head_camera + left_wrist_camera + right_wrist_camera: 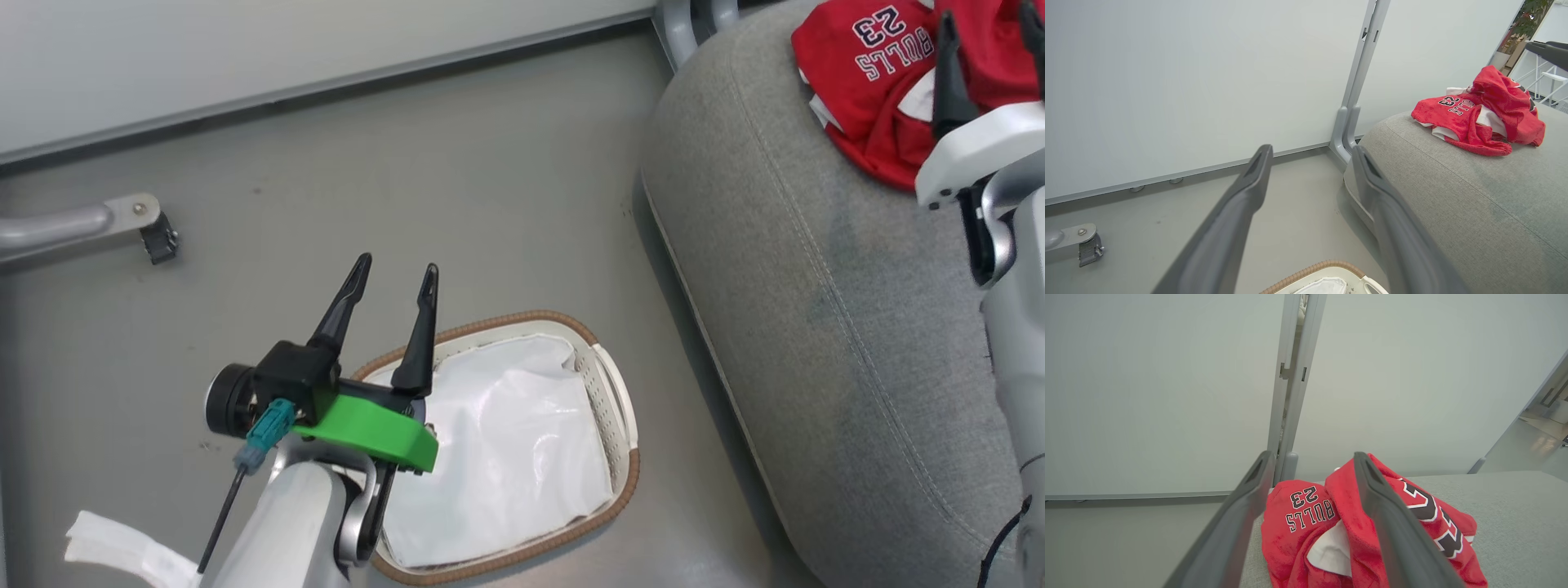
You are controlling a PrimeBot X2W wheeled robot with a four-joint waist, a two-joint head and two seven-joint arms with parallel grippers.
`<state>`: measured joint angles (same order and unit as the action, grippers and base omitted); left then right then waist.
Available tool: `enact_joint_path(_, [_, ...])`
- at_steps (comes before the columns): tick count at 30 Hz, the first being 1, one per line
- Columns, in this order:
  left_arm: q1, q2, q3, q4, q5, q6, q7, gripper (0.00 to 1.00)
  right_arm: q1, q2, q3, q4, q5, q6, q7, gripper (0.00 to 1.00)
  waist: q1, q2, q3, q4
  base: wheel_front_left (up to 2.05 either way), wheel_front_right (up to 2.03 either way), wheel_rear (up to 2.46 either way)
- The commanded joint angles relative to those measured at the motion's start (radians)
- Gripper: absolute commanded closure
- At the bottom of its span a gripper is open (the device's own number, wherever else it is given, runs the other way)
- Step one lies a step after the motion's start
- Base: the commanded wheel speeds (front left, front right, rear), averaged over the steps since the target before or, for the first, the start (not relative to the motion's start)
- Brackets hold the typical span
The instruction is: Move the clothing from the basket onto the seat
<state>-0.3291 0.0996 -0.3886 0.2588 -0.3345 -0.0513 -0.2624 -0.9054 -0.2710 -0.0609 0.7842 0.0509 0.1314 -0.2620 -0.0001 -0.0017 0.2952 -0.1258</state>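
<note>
Most of the left and middle of the head view is grey floor (424,163). The seat (816,269) takes up the right side, its rounded edge curving from top centre down to the lower right. The basket (624,457) stands on the floor at lower centre, close beside the seat's edge but apart from it. Its white liner (506,457) lies crumpled inside.

The clothing (873,82) is heaped on the seat in the upper right corner (the "BULLS 23" print reads upside down from the head).

Your left gripper (397,265) sits left of centre in the lower half, over the basket's left rim. Its fingers point up the frame, spread apart and holding nothing. Your right gripper (988,16) is in the upper right corner with its fingers parted, their tips showing against the red heap. In the right wrist view the cloth lies between and beyond them, and you cannot tell whether either finger touches it.

A small caster foot (159,237) sits at the left edge.
</note>
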Motion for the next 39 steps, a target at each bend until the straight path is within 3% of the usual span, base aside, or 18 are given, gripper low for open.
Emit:
enact_joint_path(1, [0.039,-0.004,0.022,-0.001,-0.007,0.009,-0.003,0.0,0.034,0.013,0.005,-0.019,0.012,-0.001,-0.004,0.0,0.0001,0.0017,-0.119,0.062,0.0,0.0,0.0])
enact_joint_path(9, [0.145,-0.012,0.159,0.03,-0.017,0.035,-0.002,0.0,0.223,0.114,0.056,-0.186,0.039,-0.001,-0.004,0.0,0.0001,0.0017,-0.194,0.11,0.0,0.0,0.0])
enact_joint_path(17, [0.253,-0.018,0.259,0.009,0.0,0.016,-0.002,0.0,0.468,0.212,0.062,-0.346,0.067,-0.001,-0.003,0.0,0.0001,0.0017,-0.24,0.135,0.0,0.0,0.0])
enact_joint_path(26, [0.348,-0.037,0.312,-0.015,0.008,-0.014,-0.002,0.0,0.657,0.218,0.171,-0.467,0.119,-0.001,-0.003,0.0,0.0001,0.0017,-0.263,0.145,0.0,0.0,0.0])
enact_joint_path(39, [0.403,-0.048,0.326,-0.02,0.01,-0.036,-0.002,0.0,0.776,0.219,0.138,-0.491,0.149,-0.001,-0.003,0.0,0.0001,0.0017,-0.286,0.15,0.0,0.0,0.0])
